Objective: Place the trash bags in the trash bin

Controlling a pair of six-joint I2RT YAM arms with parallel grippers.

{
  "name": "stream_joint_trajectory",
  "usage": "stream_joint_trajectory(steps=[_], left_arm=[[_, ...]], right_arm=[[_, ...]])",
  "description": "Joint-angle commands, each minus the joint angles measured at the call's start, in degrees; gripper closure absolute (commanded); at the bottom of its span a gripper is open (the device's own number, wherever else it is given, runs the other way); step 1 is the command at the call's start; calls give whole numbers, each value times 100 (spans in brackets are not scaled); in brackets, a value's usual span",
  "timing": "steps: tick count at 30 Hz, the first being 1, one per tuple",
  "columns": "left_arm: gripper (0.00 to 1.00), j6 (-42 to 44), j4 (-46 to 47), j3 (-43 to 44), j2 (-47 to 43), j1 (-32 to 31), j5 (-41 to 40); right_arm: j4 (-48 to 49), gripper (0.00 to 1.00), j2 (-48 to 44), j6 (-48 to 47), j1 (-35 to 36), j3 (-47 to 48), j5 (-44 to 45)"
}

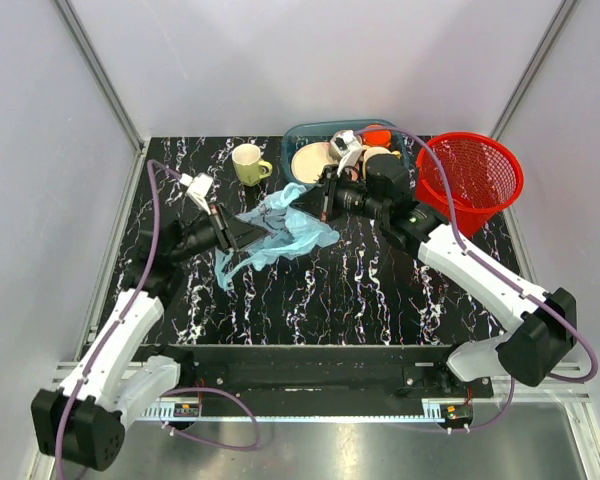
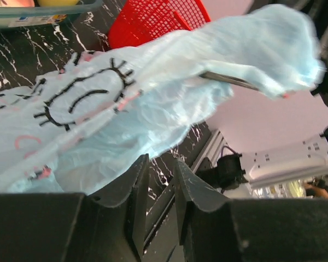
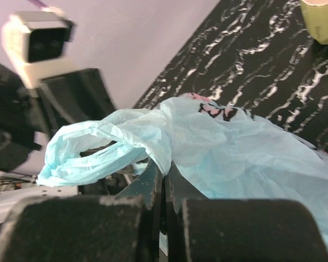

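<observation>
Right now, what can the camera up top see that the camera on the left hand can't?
Only the top camera shows the whole white left arm reaching out to the blue bag. Only the left wrist camera shows the sleepy-eyes drawing on the bag and the left gripper's fingers, a little apart. Both cameras show the bag and the red basket.

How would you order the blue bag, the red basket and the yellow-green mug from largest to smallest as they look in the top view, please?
1. blue bag and red basket: about alike in spread, too close to rank.
2. yellow-green mug: clearly smallest.
</observation>
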Motion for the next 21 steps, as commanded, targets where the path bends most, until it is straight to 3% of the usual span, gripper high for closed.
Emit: stream_joint_trajectory(steps=[1, 6, 12, 15, 21], left_arm=[[73, -503, 927, 12, 445, -391, -1272], [75, -969, 2155, 3, 1428, -768, -1634], [71, -1022, 1798, -313, 2054, -1157, -2730], [67, -925, 1228, -427, 2441, -772, -3391], [70, -189, 680, -673, 2302, 441, -3420]], right_arm=[[927, 100, 139, 687, -29, 213, -455], [1420, 100, 175, 1083, 59, 116, -651], [1754, 100, 403, 1540, 59, 624, -528], [1772, 100, 386, 1786, 41, 862, -554], [938, 100, -159, 1515, -600, 899, 17]])
